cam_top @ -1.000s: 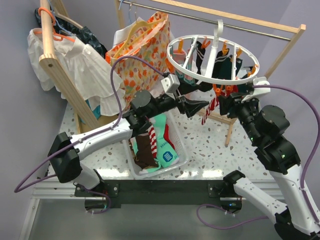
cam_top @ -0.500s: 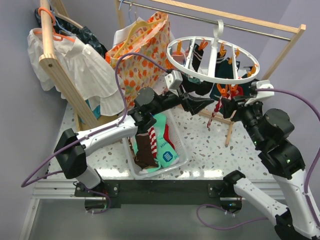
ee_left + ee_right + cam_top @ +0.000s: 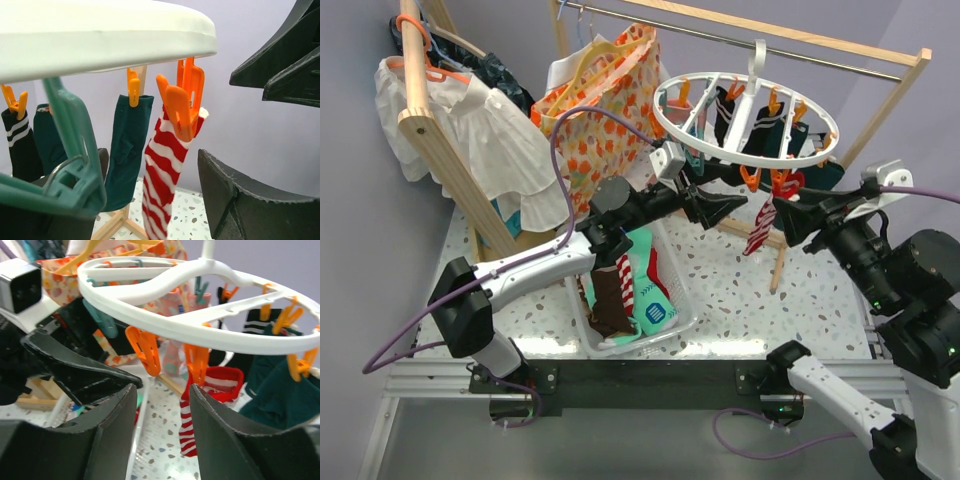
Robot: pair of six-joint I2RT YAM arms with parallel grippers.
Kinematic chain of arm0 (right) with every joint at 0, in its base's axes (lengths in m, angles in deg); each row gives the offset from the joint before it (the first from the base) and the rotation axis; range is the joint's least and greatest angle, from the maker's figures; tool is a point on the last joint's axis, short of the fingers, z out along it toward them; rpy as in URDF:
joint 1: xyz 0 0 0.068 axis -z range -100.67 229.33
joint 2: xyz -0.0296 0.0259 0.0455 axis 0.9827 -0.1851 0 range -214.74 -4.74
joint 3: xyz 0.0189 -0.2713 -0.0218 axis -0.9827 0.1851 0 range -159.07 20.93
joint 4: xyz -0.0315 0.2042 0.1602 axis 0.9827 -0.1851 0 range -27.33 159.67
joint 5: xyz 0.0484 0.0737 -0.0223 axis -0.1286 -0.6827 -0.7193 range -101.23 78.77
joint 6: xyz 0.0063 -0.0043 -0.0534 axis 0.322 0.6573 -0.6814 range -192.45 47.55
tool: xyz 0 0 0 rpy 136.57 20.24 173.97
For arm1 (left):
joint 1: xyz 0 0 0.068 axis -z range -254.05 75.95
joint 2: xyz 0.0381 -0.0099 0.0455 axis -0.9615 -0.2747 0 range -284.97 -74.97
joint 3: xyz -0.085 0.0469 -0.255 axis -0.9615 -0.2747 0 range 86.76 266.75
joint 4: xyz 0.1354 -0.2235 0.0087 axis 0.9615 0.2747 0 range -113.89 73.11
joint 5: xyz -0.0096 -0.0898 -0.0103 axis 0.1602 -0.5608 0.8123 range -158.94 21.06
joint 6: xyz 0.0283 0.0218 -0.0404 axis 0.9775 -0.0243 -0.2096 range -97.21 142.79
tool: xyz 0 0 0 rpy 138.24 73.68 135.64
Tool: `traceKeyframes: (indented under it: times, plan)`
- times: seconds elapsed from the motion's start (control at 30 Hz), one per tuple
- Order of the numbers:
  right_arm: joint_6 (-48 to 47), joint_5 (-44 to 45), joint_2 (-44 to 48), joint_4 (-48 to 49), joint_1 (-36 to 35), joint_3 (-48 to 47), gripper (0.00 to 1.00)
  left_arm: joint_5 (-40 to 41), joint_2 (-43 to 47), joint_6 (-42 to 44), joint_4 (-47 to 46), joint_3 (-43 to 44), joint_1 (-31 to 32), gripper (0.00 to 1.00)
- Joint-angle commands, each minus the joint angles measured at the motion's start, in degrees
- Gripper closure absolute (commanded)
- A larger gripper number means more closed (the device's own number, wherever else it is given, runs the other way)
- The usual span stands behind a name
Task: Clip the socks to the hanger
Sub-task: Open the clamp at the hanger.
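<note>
- Clipping is looking done for the striped sock (image 3: 758, 228), which is hanging on the hanger (image 3: 672, 128) between my pincers.
- Left pincer (image 3: 735, 207) and right pincer (image 3: 785, 218) are both gaping, released, gripping nothing.
- I'm judging the next move is my right pincer going back in to the striped sock and its clip.

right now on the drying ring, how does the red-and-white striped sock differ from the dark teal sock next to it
The red-and-white striped sock is banded; the dark teal sock is plain. The striped sock hangs bunched and narrow; the teal sock flatter and wider. The striped sock is nearer the left wrist camera than the teal sock. Both hang from orange clips under the white drying ring.
</note>
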Motion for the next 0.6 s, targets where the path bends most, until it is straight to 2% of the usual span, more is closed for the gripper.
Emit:
traceKeyframes:
  times: [0.0,0.1,0.27,0.4,0.57]
  plan:
    - [3.4,-7.1,-4.0,2.6,-0.2,-1.3,0.53,2.1,2.5,1.6,-0.8,-0.1,0.6,0.24]
    - [4.7,-9.9,-5.8,5.2,-0.2,-1.7,0.57,3.0,2.6,2.0,-0.8,-0.1,0.8,0.24]
    - [6.6,-10.7,-7.9,8.5,-0.2,-1.7,0.56,3.4,2.6,2.7,-0.5,1.1,0.9,0.25]
    - [8.1,-5.2,-8.1,12.0,-0.2,0.1,0.52,3.7,2.5,3.1,0.0,1.6,1.1,0.27]
    - [9.2,1.8,-7.5,13.9,-0.2,2.3,0.52,4.3,3.0,3.8,0.5,0.9,1.3,0.27]
